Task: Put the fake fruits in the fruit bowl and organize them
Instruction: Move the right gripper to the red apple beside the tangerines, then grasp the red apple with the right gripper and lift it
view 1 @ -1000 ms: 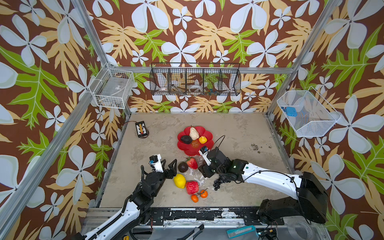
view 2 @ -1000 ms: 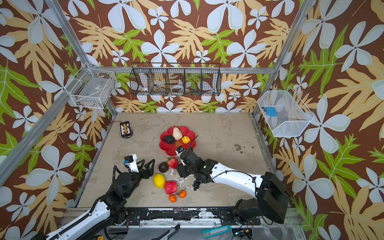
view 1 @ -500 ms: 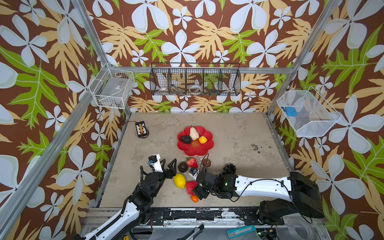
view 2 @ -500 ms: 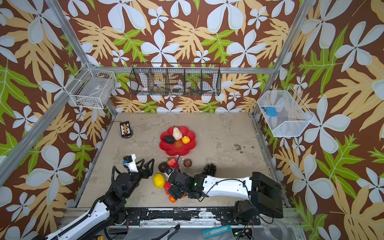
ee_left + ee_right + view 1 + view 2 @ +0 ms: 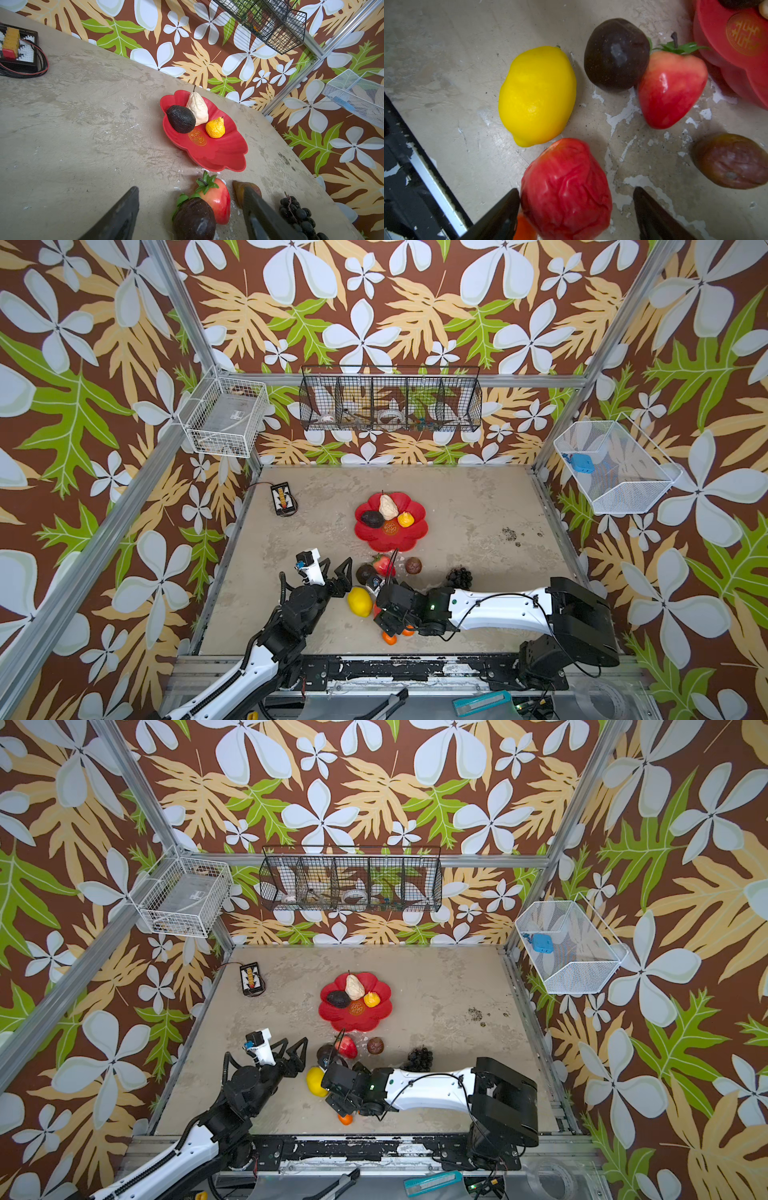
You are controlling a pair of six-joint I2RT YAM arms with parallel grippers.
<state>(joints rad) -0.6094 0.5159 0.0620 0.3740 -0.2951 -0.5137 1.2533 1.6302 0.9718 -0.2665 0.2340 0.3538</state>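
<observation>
The red fruit bowl (image 5: 395, 541) holds a dark avocado (image 5: 371, 519), a beige pear (image 5: 388, 507) and a small yellow fruit (image 5: 405, 519). In front of it lie a dark fruit (image 5: 616, 54), a strawberry (image 5: 670, 89), a brown fruit (image 5: 413, 565), black grapes (image 5: 459, 577), a lemon (image 5: 537, 95) and two small oranges. My right gripper (image 5: 576, 190) is open around the red apple (image 5: 566, 162); one finger touches it, the other stands apart. My left gripper (image 5: 190, 188) hangs open just short of the dark fruit (image 5: 194, 218) and strawberry (image 5: 216, 199).
A black box with wires (image 5: 282, 497) sits at the back left of the table. Wire baskets (image 5: 390, 400) hang on the walls. The metal front rail (image 5: 431, 187) runs close to the apple and lemon.
My right arm has drawn back from beside the bowl to the front of the table, over the red apple, uncovering the brown fruit and grapes. The left arm has not moved.
</observation>
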